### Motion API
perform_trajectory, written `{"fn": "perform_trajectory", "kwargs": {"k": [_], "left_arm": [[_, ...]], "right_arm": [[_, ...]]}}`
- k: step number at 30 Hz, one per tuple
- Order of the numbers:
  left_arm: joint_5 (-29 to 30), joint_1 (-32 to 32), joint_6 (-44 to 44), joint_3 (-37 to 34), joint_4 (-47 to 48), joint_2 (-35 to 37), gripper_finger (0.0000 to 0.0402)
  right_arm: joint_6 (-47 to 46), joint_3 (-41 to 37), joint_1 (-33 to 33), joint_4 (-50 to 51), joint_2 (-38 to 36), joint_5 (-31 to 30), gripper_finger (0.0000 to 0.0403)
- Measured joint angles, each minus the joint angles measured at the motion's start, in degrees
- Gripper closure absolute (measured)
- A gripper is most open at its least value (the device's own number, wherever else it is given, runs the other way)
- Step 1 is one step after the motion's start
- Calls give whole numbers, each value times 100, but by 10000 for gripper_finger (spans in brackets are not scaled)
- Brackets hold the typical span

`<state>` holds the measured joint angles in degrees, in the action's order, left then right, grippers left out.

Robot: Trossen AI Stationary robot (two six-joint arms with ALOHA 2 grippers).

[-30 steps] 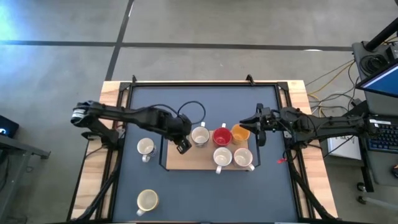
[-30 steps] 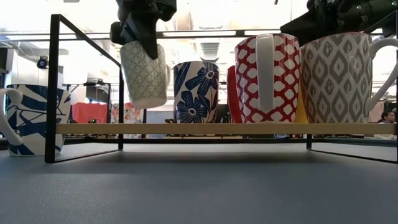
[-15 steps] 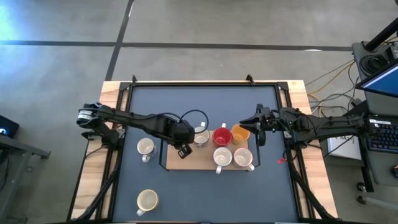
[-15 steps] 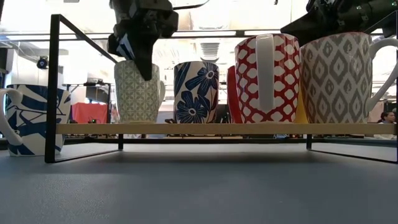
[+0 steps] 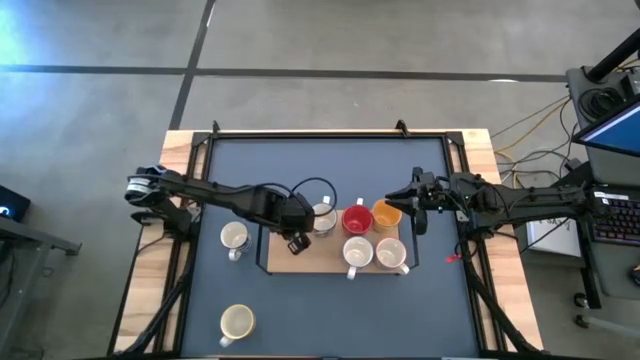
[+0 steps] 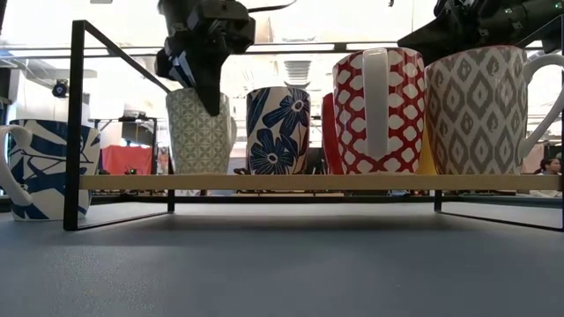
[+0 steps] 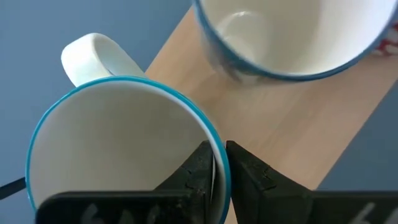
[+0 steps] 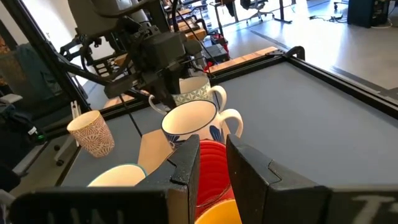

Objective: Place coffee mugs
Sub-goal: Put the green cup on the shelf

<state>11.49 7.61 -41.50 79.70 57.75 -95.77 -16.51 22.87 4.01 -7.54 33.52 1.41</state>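
Observation:
My left gripper (image 6: 211,88) stands over the left end of the wooden board (image 5: 300,262), shut on a green-patterned mug (image 6: 201,132) with a teal rim. That mug stands upright on the board beside the blue-flower mug (image 6: 278,130). Also on the board are the red mug (image 5: 357,219), the orange mug (image 5: 386,213) and two white mugs (image 5: 358,252) (image 5: 391,254). On the table left of the board are two cream mugs (image 5: 234,236) (image 5: 237,321). My right gripper (image 5: 417,206) waits open at the board's right end, beside the orange mug. My left gripper pinches the green-patterned mug's rim (image 7: 211,144), on the side away from its handle (image 7: 93,56). One finger (image 7: 200,167) is inside the mug and the other is outside. The fingers come from above, pointing down. The mug stands upright with its base on the board.
A black metal frame (image 6: 77,123) runs round the table's edge. A black cable (image 5: 312,185) loops over the left gripper. Bare table shows on the near side of the board and beyond its far edge. The room behind holds desks and chairs.
My left gripper has come down and carried the green-patterned mug with it. A second ago the mug hung tilted above the board; now it stands upright on the board's left end, next to the blue-flower mug. The gripper has kept its hold on the rim.

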Motion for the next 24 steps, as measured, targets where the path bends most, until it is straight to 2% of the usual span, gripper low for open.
{"fn": "perform_trajectory", "kwargs": {"k": [15, 24], "left_arm": [[2, 87, 37, 11, -163, 2, 374], [2, 108, 2, 11, -174, 7, 328]], "right_arm": [[2, 0, 0, 3, 0, 0, 335], [2, 0, 0, 2, 0, 0, 335]]}}
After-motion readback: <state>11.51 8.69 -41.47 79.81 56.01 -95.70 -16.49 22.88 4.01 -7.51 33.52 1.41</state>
